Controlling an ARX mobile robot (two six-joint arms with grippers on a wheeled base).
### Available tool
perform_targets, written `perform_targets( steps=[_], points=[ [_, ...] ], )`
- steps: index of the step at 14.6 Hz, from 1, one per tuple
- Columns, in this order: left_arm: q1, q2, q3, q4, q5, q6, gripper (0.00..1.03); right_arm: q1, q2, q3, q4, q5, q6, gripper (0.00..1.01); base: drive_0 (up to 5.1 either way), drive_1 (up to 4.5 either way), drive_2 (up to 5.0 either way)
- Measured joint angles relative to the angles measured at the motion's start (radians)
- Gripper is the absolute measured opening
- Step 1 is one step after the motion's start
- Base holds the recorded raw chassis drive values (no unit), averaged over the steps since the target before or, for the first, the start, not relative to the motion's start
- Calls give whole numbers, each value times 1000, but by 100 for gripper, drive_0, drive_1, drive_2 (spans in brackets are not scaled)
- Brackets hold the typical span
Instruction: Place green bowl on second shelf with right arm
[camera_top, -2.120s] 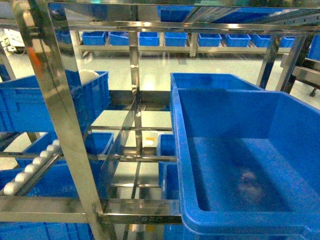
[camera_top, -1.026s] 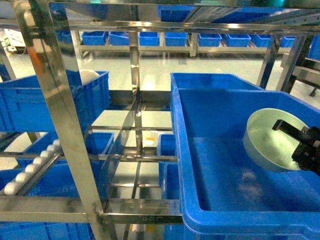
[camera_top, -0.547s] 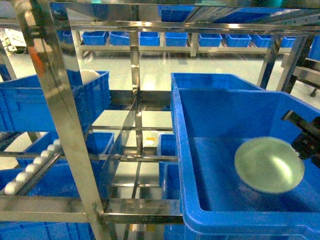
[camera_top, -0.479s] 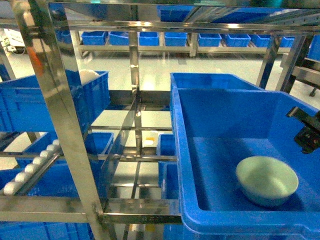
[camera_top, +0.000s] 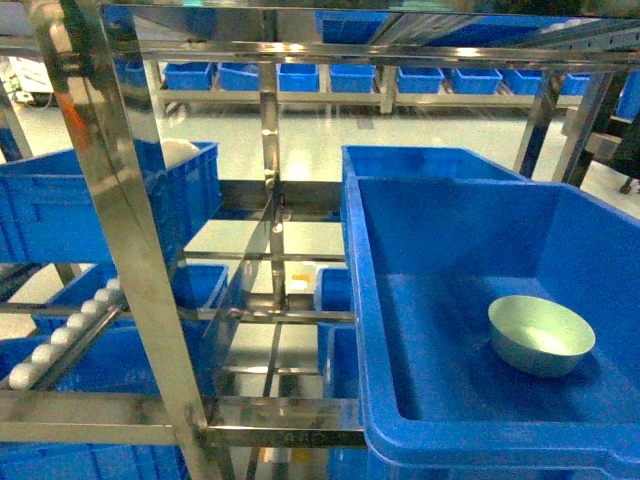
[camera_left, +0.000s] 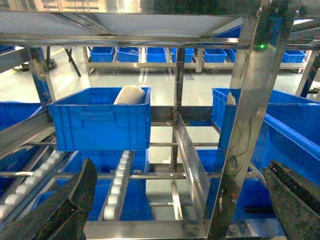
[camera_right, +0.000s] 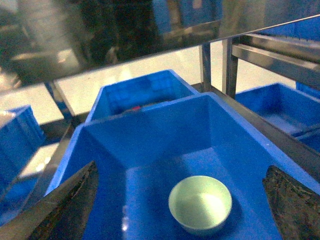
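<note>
Mint-green and upright, the bowl (camera_top: 541, 335) sits on the floor of a big blue bin (camera_top: 450, 210) that rests on the steel rack (camera_top: 120, 240), toward the bin's right wall and about midway between its front and back walls. In the right wrist view the bowl (camera_right: 200, 204) lies below and ahead of the right gripper (camera_right: 180, 210), with clear space all round it; nothing touches it. That gripper's fingers (camera_right: 60, 205) stand wide apart at both lower corners of the view, holding nothing, and the gripper is barely visible from the head camera.

The left gripper (camera_left: 175, 210) is likewise spread and empty, facing the left bay of the rack, where another blue bin (camera_left: 100, 120) holds a pale rounded thing (camera_left: 129, 95) I cannot identify.

As I judge it, the placing is done: the bowl is down, released and steady, inside the bin on the rack. Whether that level is the second shelf cannot be counted from these views, since the rack's full height is cut off. What seems left is only for the right arm to draw clear of the rack.
</note>
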Motion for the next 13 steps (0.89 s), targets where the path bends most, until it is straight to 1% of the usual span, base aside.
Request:
perform_targets(
  steps=[1, 2, 3, 4, 5, 6, 7, 8, 9, 10, 11, 12, 13],
  points=[
    [0, 0, 0, 0, 0, 0, 98, 38, -116, -75, -39, 22, -101, 98, 0, 0, 0],
    [0, 0, 0, 0, 0, 0, 98, 64, -219, -135, -98, 61, -198, 98, 0, 0, 0],
    [0, 0, 0, 0, 0, 0, 98, 95, -359, -167, -144, 107, -287, 98, 0, 0, 0],
    [0, 0, 0, 0, 0, 0, 98, 132, -495, -180, -124, 165, -364, 98, 0, 0, 0],
    [0, 0, 0, 0, 0, 0, 98, 187, -763, -215, -228, 336, -547, 98, 0, 0, 0],
    [0, 0, 0, 0, 0, 0, 98, 182, -816, -220, -263, 374, -581, 98, 0, 0, 0],
    [0, 0, 0, 0, 1, 0, 98, 183, -811, -220, -267, 373, -600, 98, 0, 0, 0],
    [0, 0, 0, 0, 0, 0, 98, 133, -849, -210, -410, 209, -553, 90, 0, 0, 0],
    [0, 0, 0, 0, -1, 0, 98, 50, -909, -230, -500, 21, -474, 77, 0, 0, 0],
    [0, 0, 0, 0, 0, 0, 98, -16, -963, -272, -515, -134, -401, 63, 0, 0, 0],
    [0, 0, 0, 0, 1, 0, 98, -51, -992, -299, -518, -222, -372, 49, 0, 0, 0],
    [0, 0, 0, 0, 0, 0, 98, -88, -1019, -323, -524, -272, -357, 34, 0, 0, 0],
    [0, 0, 0, 0, 0, 0, 98, -124, -1051, -349, -527, -308, -351, 19, 0, 0, 0]
  ],
)
